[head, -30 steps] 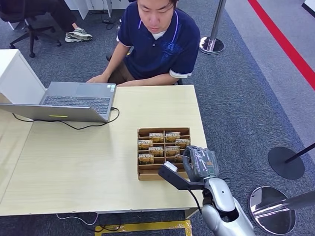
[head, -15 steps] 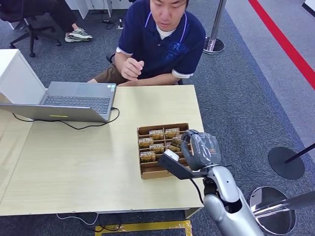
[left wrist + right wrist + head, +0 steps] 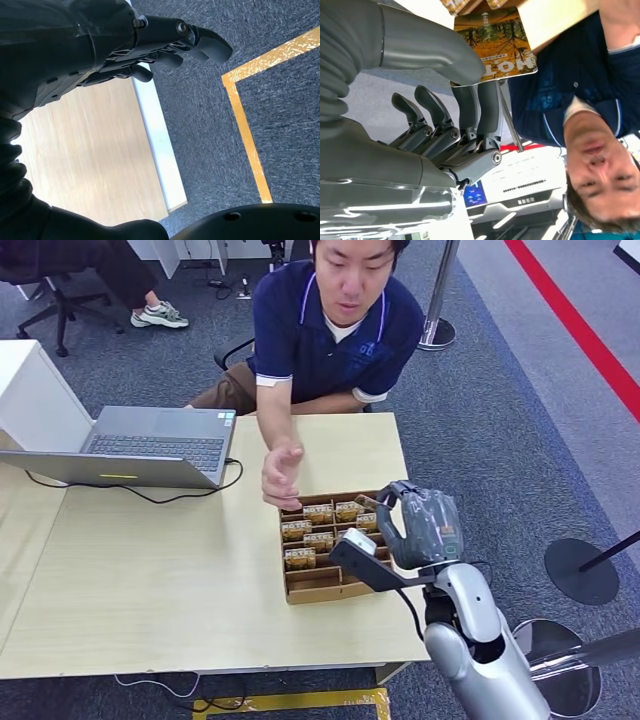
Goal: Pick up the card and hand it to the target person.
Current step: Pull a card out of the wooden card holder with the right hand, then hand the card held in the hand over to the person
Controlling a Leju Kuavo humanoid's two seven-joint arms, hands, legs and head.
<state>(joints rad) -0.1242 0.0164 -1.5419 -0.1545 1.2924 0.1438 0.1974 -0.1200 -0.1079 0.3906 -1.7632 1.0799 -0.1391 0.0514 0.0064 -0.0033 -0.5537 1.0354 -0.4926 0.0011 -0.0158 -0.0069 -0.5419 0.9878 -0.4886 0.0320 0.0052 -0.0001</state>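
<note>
Right hand (image 3: 471,100) pinches orange printed card (image 3: 497,42) thumb-to-fingers above brown cardboard tray (image 3: 326,590), ready for person's outstretched hand (image 3: 281,475). Left hand (image 3: 166,45) hangs empty, fingers apart.

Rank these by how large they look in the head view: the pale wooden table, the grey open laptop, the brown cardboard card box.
1. Pale wooden table
2. Grey open laptop
3. Brown cardboard card box

The box looks clearly smaller than the laptop, though the robot's right hand covers its right end.

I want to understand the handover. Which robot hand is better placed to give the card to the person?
Right. The right robot hand already pinches the card, near the person's hand reaching over the table. The left robot hand holds nothing.
</note>
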